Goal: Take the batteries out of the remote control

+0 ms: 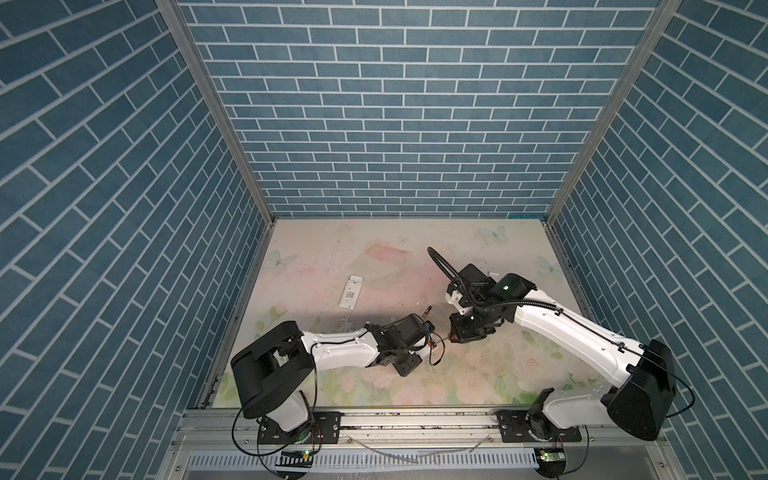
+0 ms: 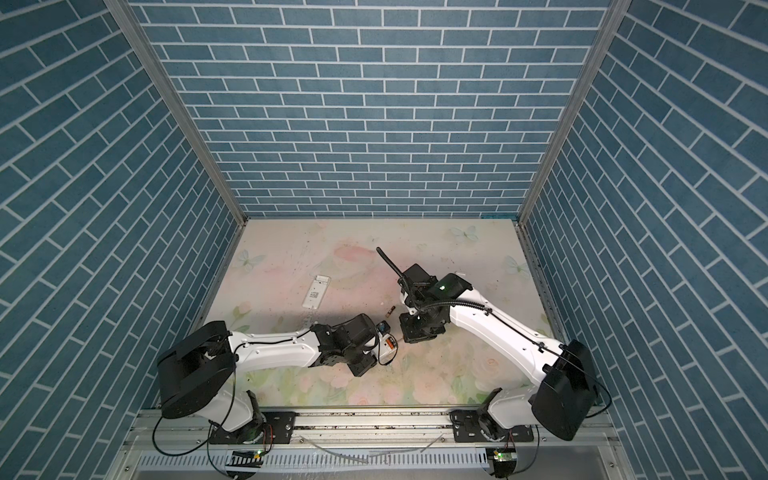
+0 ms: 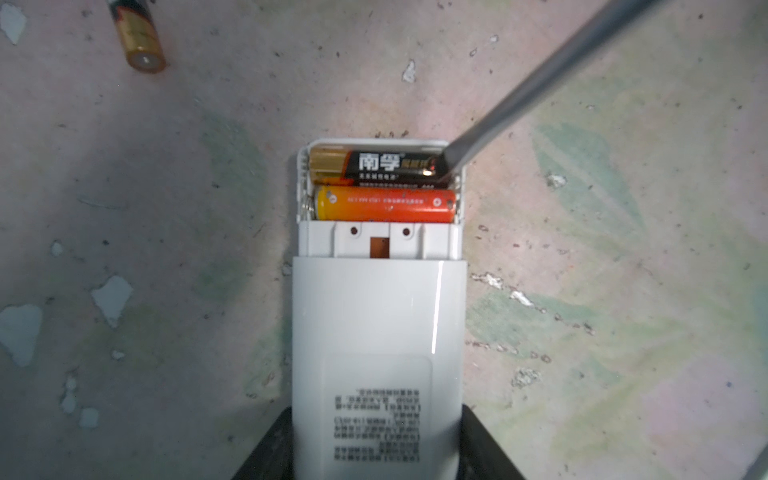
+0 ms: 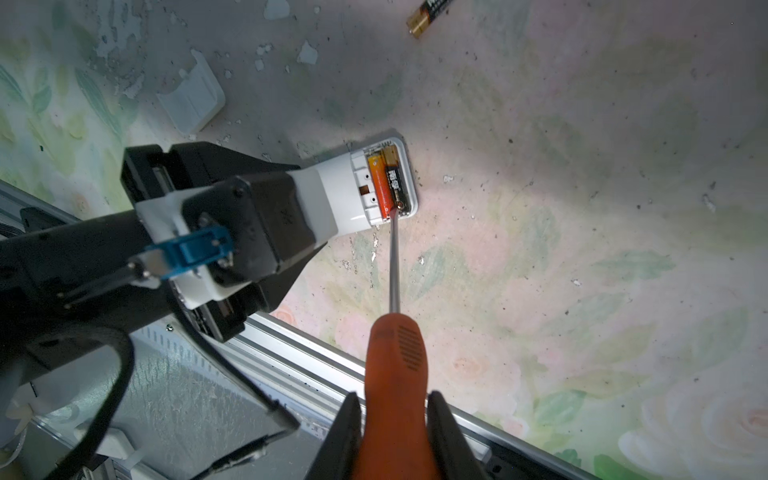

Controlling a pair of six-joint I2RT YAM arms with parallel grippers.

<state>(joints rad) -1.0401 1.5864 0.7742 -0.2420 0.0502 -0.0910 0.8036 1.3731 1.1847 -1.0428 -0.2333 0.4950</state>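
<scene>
My left gripper [image 3: 376, 451] is shut on the white remote control [image 3: 376, 316], which lies low over the floral table with its battery bay uncovered. Two batteries sit side by side in the bay: a black and gold one [image 3: 386, 166] and an orange one [image 3: 386, 204]. My right gripper [image 4: 395, 436] is shut on the orange handle of a screwdriver [image 4: 397, 365]. The screwdriver's metal tip [image 3: 442, 160] rests at one end of the black battery. A third battery [image 3: 139, 37], black and gold, lies loose on the table just beyond the remote, and shows in both top views [image 1: 427, 311] [image 2: 390, 311].
A second white remote-like slab [image 1: 350, 292] with a printed label lies on the table left of centre. A small white cover piece [image 4: 193, 97] lies on the table past my left arm [image 4: 208, 232]. The aluminium front rail [image 4: 291, 353] runs well clear of the screwdriver.
</scene>
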